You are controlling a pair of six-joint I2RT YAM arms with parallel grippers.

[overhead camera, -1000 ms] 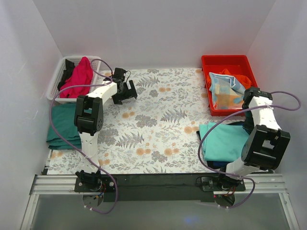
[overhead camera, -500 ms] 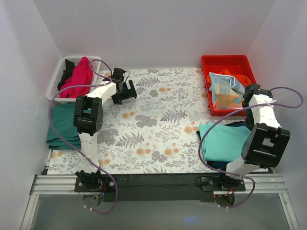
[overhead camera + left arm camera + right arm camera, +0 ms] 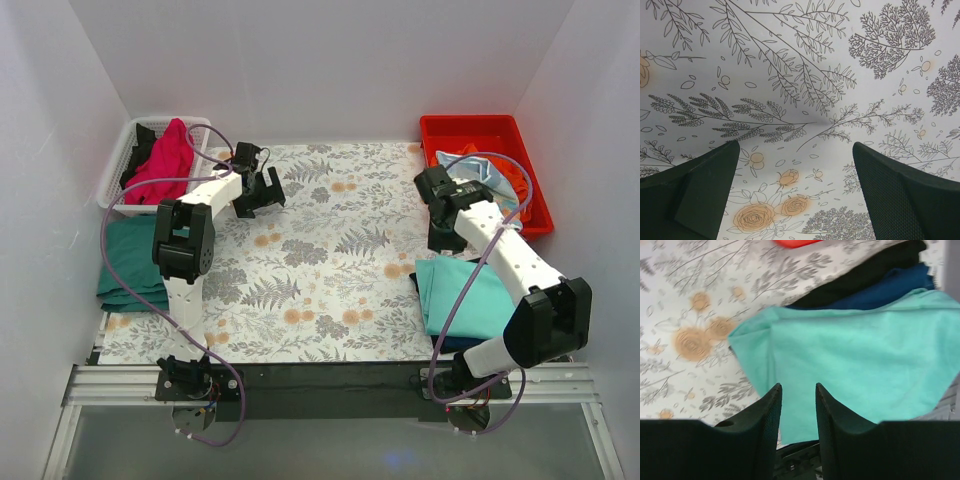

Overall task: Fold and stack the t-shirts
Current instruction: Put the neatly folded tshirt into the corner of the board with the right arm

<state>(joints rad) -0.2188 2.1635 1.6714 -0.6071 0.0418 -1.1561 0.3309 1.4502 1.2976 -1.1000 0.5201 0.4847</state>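
mint t-shirt lies folded at the right near side of the floral table cover, top of a low pile. right wrist view shows the mint t-shirt over a navy t-shirt, with a black t-shirt under that, both poking out at the far edge. whether the lower two are folded, cannot tell.

right gripper hangs over the pile's far left corner. in its own camera the right gripper shows jaws set narrow, a slim gap with nothing in it, mint cloth visible through the gap. contact with the cloth: cannot tell.

just behind the pile, a red tray holds a patterned blue-and-orange cloth.

far left corner: a white basket holds a magenta t-shirt, crumpled. in front of the basket, a folded dark green cloth sits at the table's left edge.

left gripper is poised over bare floral cover near the basket. wrist view: left gripper has jaws spread wide, empty.
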